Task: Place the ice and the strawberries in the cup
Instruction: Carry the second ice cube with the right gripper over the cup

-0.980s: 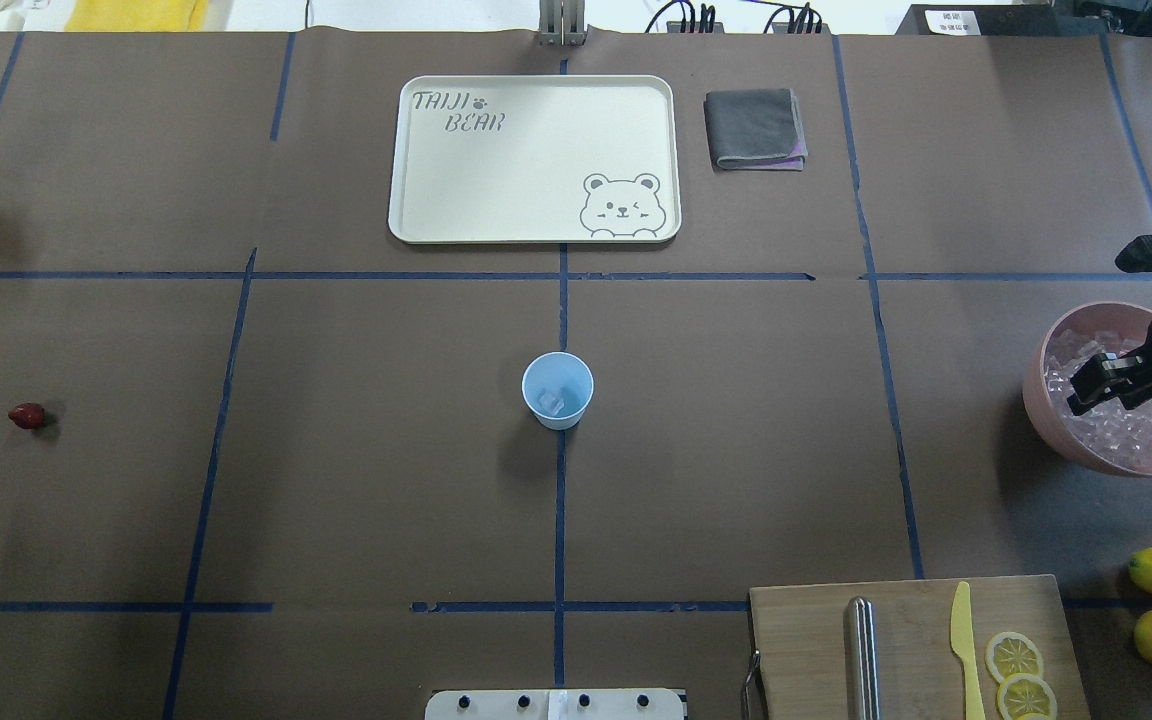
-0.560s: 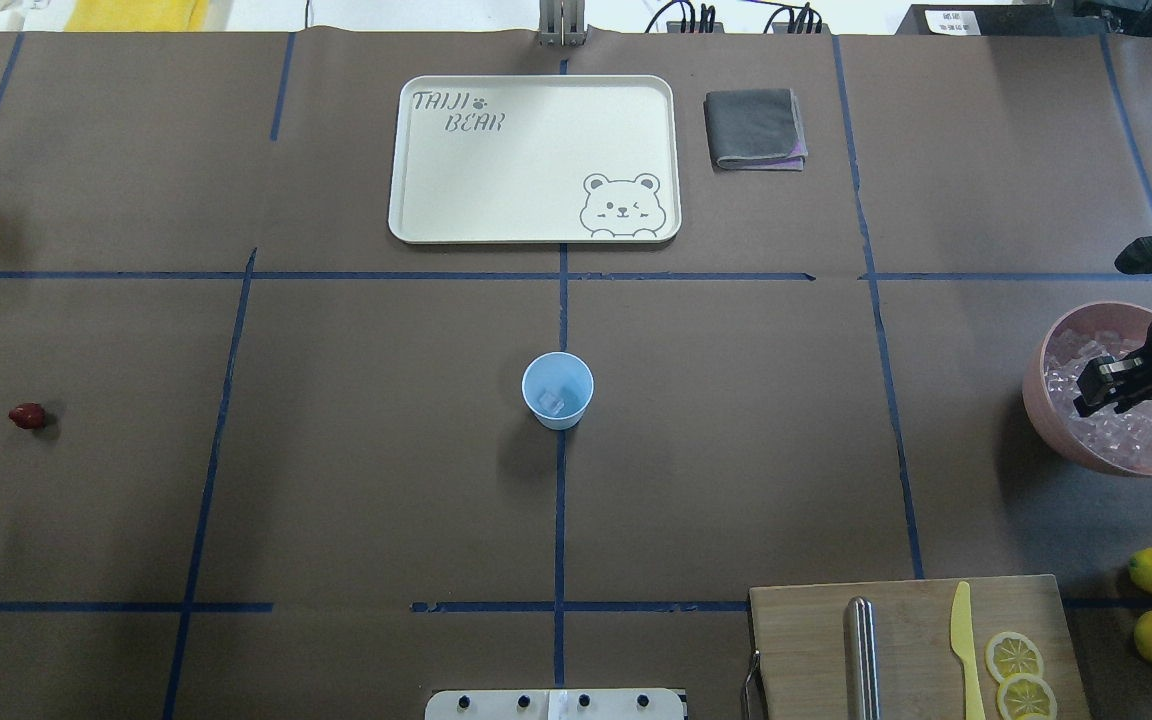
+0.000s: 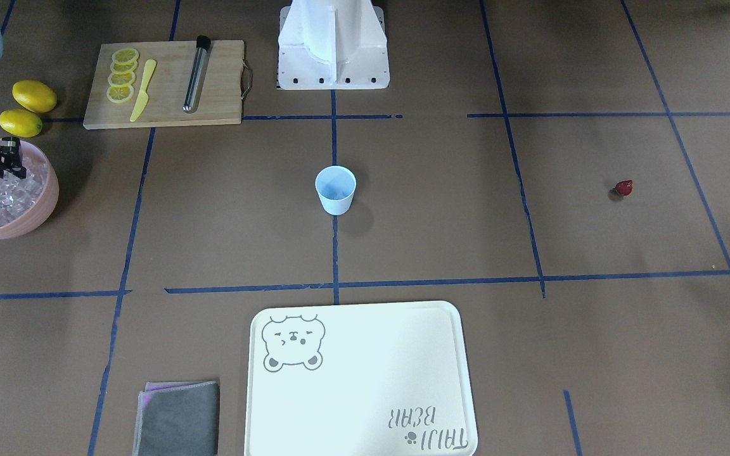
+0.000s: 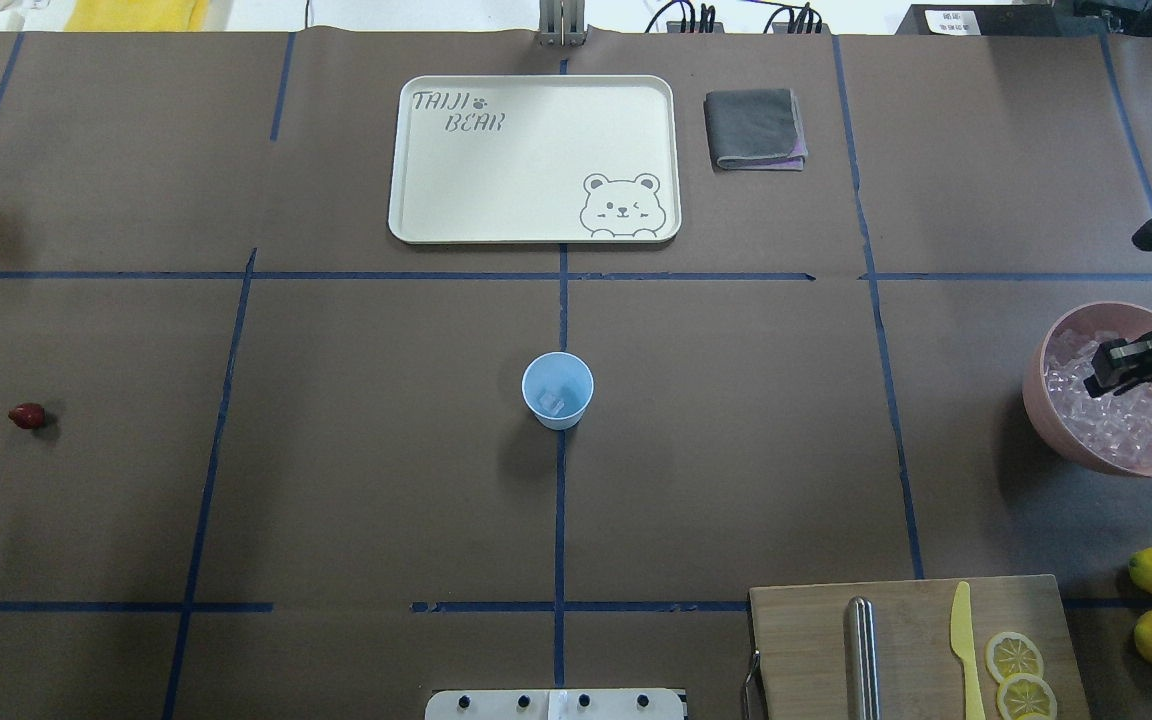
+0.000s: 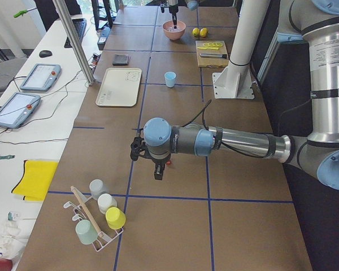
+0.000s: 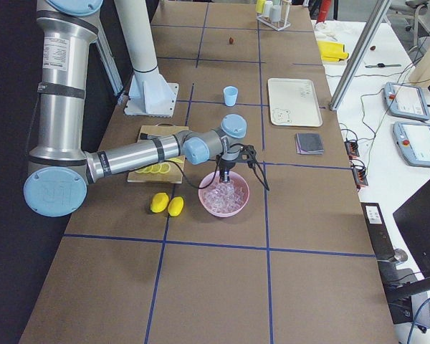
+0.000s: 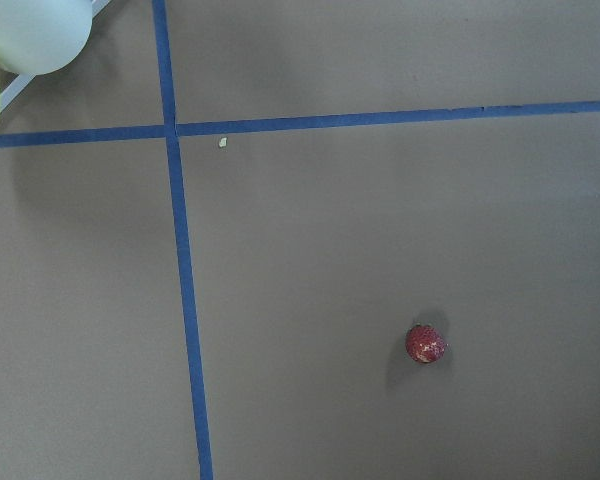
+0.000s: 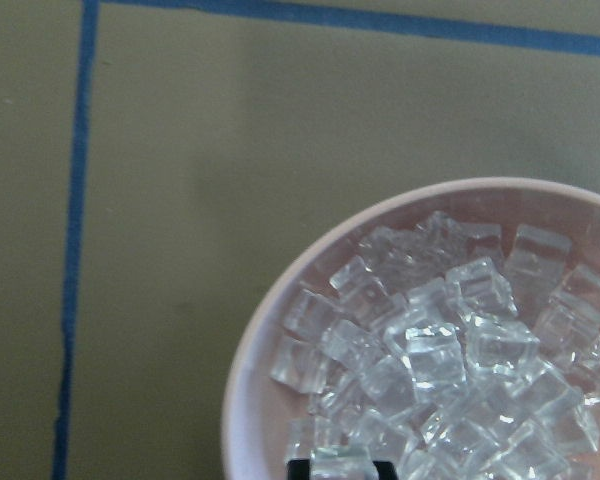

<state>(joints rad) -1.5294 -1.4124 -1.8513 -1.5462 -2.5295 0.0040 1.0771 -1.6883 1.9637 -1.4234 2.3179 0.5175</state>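
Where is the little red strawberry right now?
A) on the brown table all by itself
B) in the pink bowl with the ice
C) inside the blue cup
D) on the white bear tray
A: the small dark red strawberry lies alone on the brown paper-covered table, far to one side of the pale blue plastic cup.

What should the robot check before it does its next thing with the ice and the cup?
1. Cup upright, mouth open: ok.
2. Ice cube lying inside the cup: ok.
3. Right gripper over the ice in the pink bowl: ok.
4. Right gripper holding a piece of ice: cannot tell.
5. Strawberry in the cup: not ok, it lies on the table.
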